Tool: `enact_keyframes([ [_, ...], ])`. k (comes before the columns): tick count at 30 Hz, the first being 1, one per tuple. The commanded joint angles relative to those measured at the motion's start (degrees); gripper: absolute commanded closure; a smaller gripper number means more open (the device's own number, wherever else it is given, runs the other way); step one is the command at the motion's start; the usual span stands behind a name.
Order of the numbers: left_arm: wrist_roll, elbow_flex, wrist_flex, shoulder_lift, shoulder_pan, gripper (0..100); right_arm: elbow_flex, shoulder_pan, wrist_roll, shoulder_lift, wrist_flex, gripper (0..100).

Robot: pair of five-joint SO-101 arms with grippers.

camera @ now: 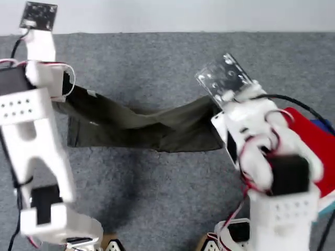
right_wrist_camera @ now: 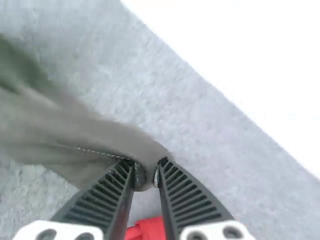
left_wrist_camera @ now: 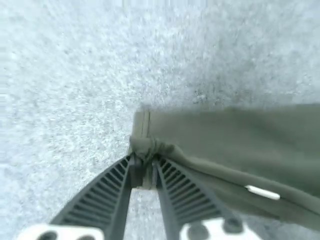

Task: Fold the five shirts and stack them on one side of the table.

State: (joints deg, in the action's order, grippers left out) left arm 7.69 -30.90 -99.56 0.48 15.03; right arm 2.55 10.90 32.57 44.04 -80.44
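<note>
High view, principal item: olive shirt (camera: 141,128), set across the far half of the table, doubled lengthwise; the lower layer lies flat on the grey table cover (camera: 157,198); the upper layer is raised at both ends and sags in the middle.

Left end of the shirt: held by the left gripper (camera: 67,86), whose fingers are pressed together on a bunched corner of cloth.

Right end: held by the right gripper (camera: 215,111), likewise clamped on the fabric edge, well above the table.

Left wrist view: left gripper (left_wrist_camera: 145,167), two black ribbed fingers pinching a gathered hem corner; the olive shirt (left_wrist_camera: 230,145) spreads away from the fingertips over the grey cover; a small white label (left_wrist_camera: 262,192) sits on the cloth well to the right of the fingers.

Right wrist view: right gripper (right_wrist_camera: 146,172), ribbed fingers nipping a fold of the olive shirt (right_wrist_camera: 50,135); a stitched seam runs into the fingertips; cloth hangs taut from them.

Surroundings, high view: red item (camera: 314,146), flat, at the table's right side, partly hidden behind the right arm, resting on a blue item (camera: 325,125); both lie apart from the olive shirt; whether they are folded shirts cannot be told.

Backdrop: white wall (camera: 157,15) beyond the far edge of the grey cover.
</note>
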Motion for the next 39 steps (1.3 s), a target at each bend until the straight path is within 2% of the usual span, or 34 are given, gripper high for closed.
enact_keyframes([
  [1, -0.44, 1.54, -0.88, -11.16, -0.44, 99, -8.7, -0.84, -1.76, 3.91, -2.68, 98.9],
  [8, -0.7, 1.63, -0.79, -28.57, -0.35, 99, -25.58, -1.36, -10.46, 8.4, -6.2, 98.9],
  [15, -1.05, 1.71, 0.79, -46.77, -0.35, 99, -41.32, -14.46, -17.76, 10.42, -5.67, 98.9],
  [19, -5.89, 1.71, 3.96, -55.65, 0.0, 99, -48.18, -20.18, -20.92, 11.56, -5.58, 98.9],
  [29, -6.68, -0.66, 7.21, -67.69, 0.09, 99, -49.23, -22.29, -20.4, 15.16, -5.58, 98.9],
  [34, -6.59, -1.01, 8.09, -68.57, 0.26, 99, -48.97, -23.34, -20.48, 14.81, -5.67, 98.9],
  [39, -6.51, 6.9, 11.34, -68.57, 6.24, 99, -48.88, -23.25, -20.4, 9.01, -6.11, 98.9],
])
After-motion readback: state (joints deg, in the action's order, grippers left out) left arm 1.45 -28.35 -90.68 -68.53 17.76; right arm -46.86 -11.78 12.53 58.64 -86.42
